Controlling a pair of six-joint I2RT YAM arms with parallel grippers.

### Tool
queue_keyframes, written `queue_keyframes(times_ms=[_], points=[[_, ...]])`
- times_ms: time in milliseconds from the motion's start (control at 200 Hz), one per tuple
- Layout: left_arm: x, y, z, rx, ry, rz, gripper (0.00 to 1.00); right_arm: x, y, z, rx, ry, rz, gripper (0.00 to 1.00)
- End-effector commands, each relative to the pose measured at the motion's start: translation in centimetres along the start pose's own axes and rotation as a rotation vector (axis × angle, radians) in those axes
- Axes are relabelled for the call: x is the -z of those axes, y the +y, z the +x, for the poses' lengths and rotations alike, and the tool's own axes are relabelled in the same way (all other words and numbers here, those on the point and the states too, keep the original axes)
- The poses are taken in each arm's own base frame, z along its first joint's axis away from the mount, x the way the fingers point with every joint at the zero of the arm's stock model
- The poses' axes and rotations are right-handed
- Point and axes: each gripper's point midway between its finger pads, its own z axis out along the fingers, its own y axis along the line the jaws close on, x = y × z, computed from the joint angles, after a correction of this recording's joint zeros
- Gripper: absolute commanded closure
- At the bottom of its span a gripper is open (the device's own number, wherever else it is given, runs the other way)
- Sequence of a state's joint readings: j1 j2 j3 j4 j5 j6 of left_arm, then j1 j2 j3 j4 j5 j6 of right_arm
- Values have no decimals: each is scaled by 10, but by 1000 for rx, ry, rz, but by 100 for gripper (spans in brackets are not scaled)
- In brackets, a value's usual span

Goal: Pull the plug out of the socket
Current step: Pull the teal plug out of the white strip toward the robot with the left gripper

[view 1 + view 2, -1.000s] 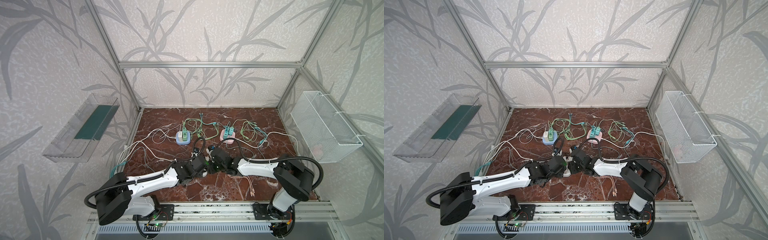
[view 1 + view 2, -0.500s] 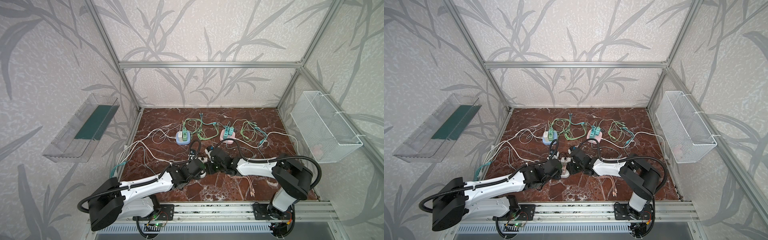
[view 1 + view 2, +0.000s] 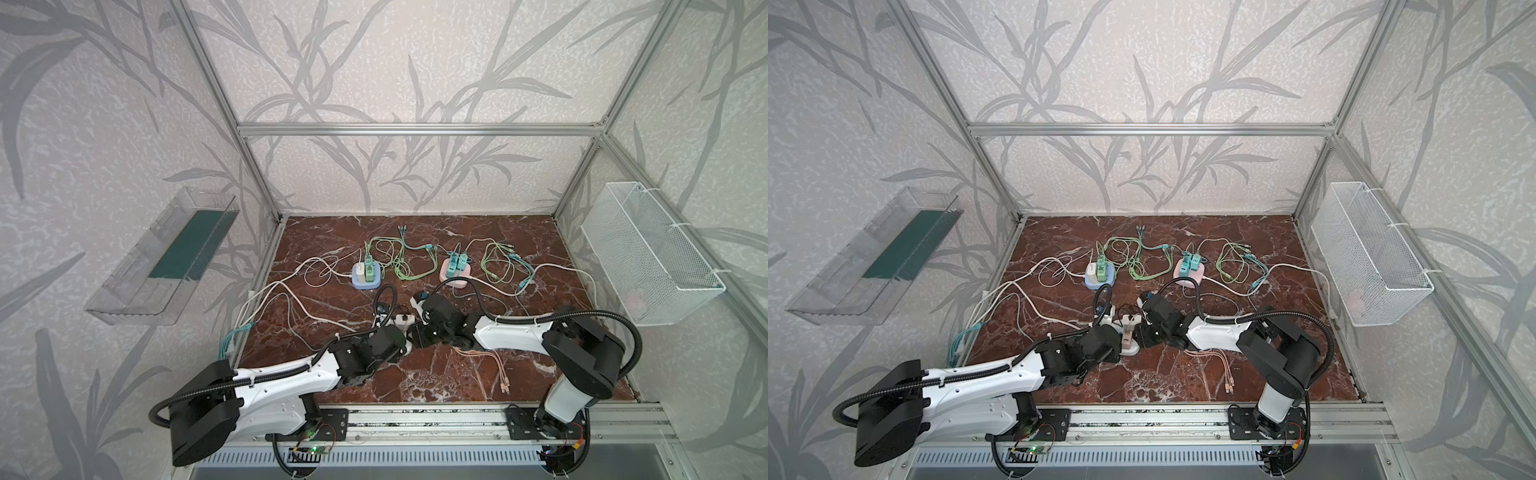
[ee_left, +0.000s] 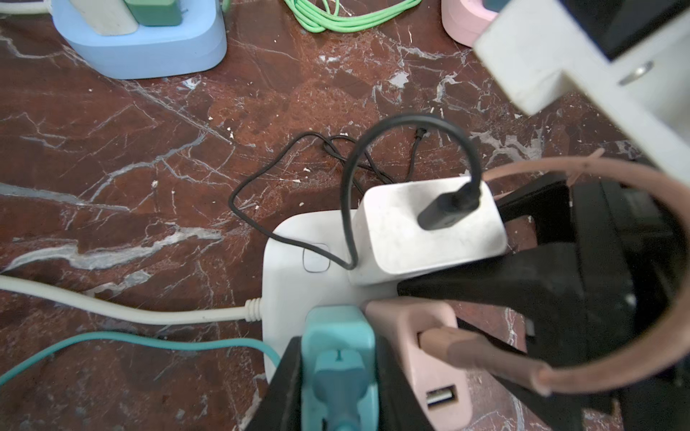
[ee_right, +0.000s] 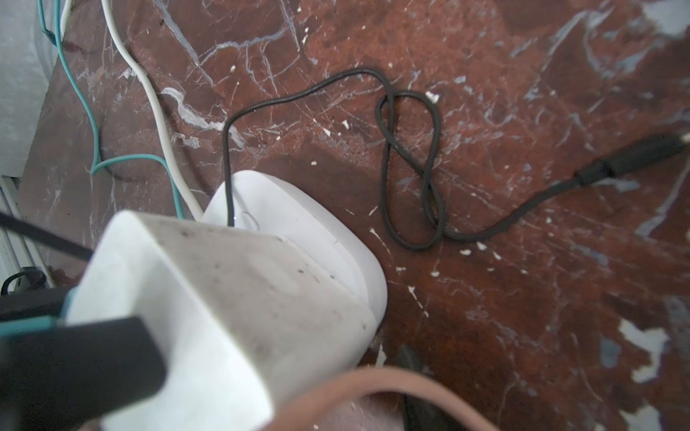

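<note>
– Teal plug [image 4: 338, 328]: is it out of the socket yet?

– Not that I can show. Start big: the red marble worktop [image 3: 519, 237] carries three socket blocks. The blue socket block [image 3: 365, 276] and the pink socket block [image 3: 456, 272] sit between its middle and its back edge, well apart from the work. The white socket block [image 4: 291, 291] lies near the front edge, about midway along it, and both arms meet over it.

– What is plugged into it?

– A white charger [image 4: 403, 242] with a black cable [image 4: 448, 209], a pink plug [image 4: 410, 317] with its pink cable [image 4: 493, 358], and the teal plug, upright, just beside the pink one.

– And the hands?

– The left hand [image 4: 336, 358] is clamped on the teal plug, a black finger on each flank. The right hand [image 4: 451, 248] is closed on the white charger, which I take as bracing the block.

– So how far along?

– Grip made, brace made. The teal plug's own body hides its base, so I cannot tell whether the pins have cleared. To me it looks seated or barely lifted. What remains is the pull itself, straight away from the block's face, and then setting the plug down clear of it.
</note>
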State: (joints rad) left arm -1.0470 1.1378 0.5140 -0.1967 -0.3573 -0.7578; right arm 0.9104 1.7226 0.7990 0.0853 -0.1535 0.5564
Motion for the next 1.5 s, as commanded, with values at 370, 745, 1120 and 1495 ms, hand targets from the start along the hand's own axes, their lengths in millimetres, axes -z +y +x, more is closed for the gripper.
queue_keyframes(times_ms=[370, 745, 1120, 1495], points=[[35, -67, -10, -5, -26, 308, 92, -13, -87, 127, -42, 403, 301, 50], [19, -78, -26, -36, -19, 301, 90, -8, -87, 126, -23, 401, 307, 50], [12, -68, -35, -17, 17, 307, 91, -8, -89, 125, -8, 390, 329, 50], [28, -59, -32, -11, -27, 256, 92, -7, -97, 120, -61, 374, 358, 50]])
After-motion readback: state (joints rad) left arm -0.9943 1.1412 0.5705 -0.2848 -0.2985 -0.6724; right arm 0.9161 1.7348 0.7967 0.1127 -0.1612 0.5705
